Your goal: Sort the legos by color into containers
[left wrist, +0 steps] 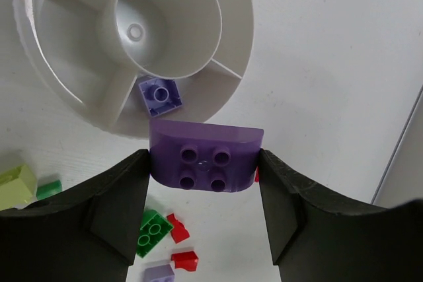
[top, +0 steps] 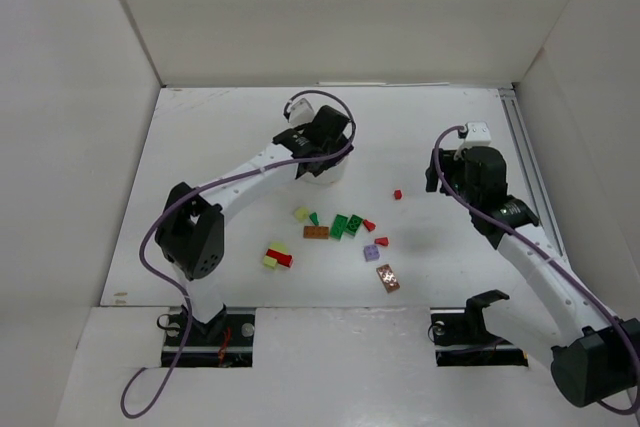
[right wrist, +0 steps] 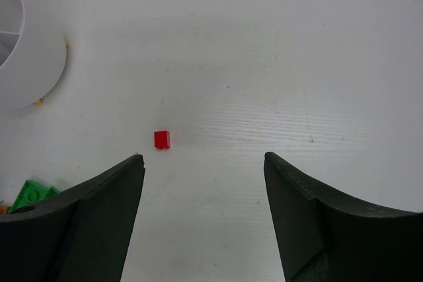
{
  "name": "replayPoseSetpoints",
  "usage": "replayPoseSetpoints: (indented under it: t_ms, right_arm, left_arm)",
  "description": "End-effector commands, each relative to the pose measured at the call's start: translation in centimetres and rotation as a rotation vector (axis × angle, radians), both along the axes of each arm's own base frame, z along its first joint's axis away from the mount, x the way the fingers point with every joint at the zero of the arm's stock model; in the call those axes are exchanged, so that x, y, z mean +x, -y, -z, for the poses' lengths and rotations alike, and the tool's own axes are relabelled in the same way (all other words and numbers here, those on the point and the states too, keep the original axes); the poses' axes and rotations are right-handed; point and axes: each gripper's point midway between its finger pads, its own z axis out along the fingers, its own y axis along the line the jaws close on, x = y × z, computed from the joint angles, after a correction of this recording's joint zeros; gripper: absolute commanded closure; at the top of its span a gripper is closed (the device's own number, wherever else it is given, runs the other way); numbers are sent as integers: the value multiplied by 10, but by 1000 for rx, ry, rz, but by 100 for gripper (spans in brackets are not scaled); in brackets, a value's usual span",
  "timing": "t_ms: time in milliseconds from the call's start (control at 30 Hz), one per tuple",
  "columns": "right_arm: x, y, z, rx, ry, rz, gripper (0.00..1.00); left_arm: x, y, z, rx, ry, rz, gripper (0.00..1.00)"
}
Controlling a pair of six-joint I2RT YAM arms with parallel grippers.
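My left gripper [left wrist: 205, 163] is shut on a purple brick [left wrist: 205, 158] and holds it above the near rim of the white dish [left wrist: 239, 64]. One light purple brick [left wrist: 159, 94] lies in a wedge compartment of the dish. In the top view the left gripper [top: 318, 142] hides most of the dish [top: 330, 172]. My right gripper [right wrist: 203, 160] is open and empty above the table, with a small red brick [right wrist: 162, 139] just ahead on its left, also seen in the top view [top: 397, 193]. Loose red, green, yellow-green, orange and purple bricks [top: 340, 227] lie in the middle of the table.
A brown studded plate [top: 387, 278] lies nearest the front edge. A yellow-green and red pair [top: 276, 257] lies at the left of the pile. White walls surround the table. The dish edge [right wrist: 26, 64] shows at the left of the right wrist view.
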Motion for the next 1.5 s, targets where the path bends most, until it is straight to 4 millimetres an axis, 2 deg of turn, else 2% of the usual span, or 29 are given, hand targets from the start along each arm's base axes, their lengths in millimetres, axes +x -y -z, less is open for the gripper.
replayPoseSetpoints:
  t_ms: [0, 33, 67, 100, 200, 233, 500, 567, 867, 900, 1000, 1233, 1467]
  right_arm:
    - [4, 0, -6, 11, 27, -2, 22]
    - [4, 0, -6, 11, 27, -2, 22]
    - [3, 0, -9, 14, 37, -2, 22]
    - [3, 0, -9, 14, 37, -2, 22]
    - [2, 2, -12, 13, 47, 6, 22]
    - [3, 5, -12, 12, 47, 16, 22]
    - [3, 5, -12, 12, 47, 16, 22]
    - [3, 5, -12, 12, 47, 16, 22]
    - [3, 5, -12, 12, 47, 16, 22]
    - [3, 5, -12, 4, 48, 12, 22]
    - [3, 5, -12, 4, 48, 12, 22]
    - [3, 5, -12, 4, 48, 12, 22]
    - [3, 5, -12, 4, 48, 12, 22]
  left_arm:
    - [9, -2, -11, -15, 2, -103, 56]
    - [8, -3, -4, 1, -15, -103, 56]
    - [10, -1, -10, -8, -5, -103, 56]
    - [10, -1, -5, -1, -12, -103, 56]
    - [13, 0, -9, -11, -3, -117, 55]
    - [12, -1, -4, -4, -16, -124, 55]
    - [14, -7, -6, -5, -10, -175, 50]
    - [13, -7, 2, 8, -22, -175, 49]
    - [17, -3, 7, 22, -17, -186, 47]
    - [15, 1, 12, 30, -24, -177, 44]
    - [19, -1, 7, 26, -7, -199, 36]
    - [18, -2, 7, 26, 4, -230, 36]
    - [19, -1, 3, 26, 10, -224, 25]
